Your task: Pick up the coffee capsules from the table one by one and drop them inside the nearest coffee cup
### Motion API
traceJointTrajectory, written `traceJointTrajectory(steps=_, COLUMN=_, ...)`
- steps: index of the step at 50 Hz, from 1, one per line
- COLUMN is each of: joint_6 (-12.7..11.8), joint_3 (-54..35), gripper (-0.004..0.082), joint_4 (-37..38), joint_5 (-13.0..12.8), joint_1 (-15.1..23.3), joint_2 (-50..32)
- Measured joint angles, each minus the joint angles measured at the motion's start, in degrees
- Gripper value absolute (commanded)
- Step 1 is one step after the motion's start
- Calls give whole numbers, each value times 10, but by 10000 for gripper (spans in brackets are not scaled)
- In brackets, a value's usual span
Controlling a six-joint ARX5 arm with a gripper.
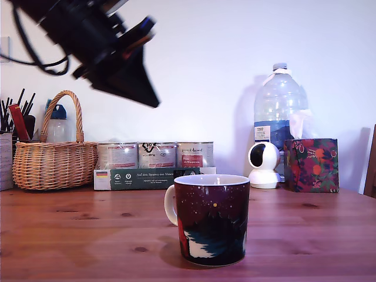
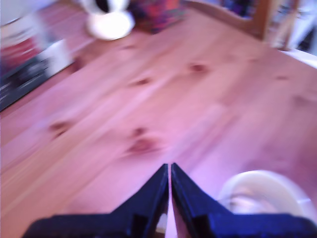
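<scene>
While the gripper point(image 1: 154, 101) is hanging in the upper left of the exterior frame, its jaws are sitting together, gripping nothing visible. Coffee cup point(image 1: 212, 219) is standing at lower centre on the table point(image 1: 70, 235); capsules are not discernible.

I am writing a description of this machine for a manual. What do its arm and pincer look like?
The arm is black and blocky, with a black cable looping off it. The pincer is black too, tapering to a sharp wedge. In the wrist view the pincer shows two dark triangular fingers coming to thin points. No markings are readable.
</scene>
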Motion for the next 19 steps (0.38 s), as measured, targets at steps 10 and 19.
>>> traceJointTrajectory(steps=10, joint_6=0, joint_3=-32, gripper=-16, joint_4=7, joint_5=0, joint_1=57, joint_2=-35)
traceJointTrajectory(steps=19, joint_6=0, joint_3=-54, gripper=-16, joint_4=8, joint_5=0, joint_1=97, joint_2=-76)
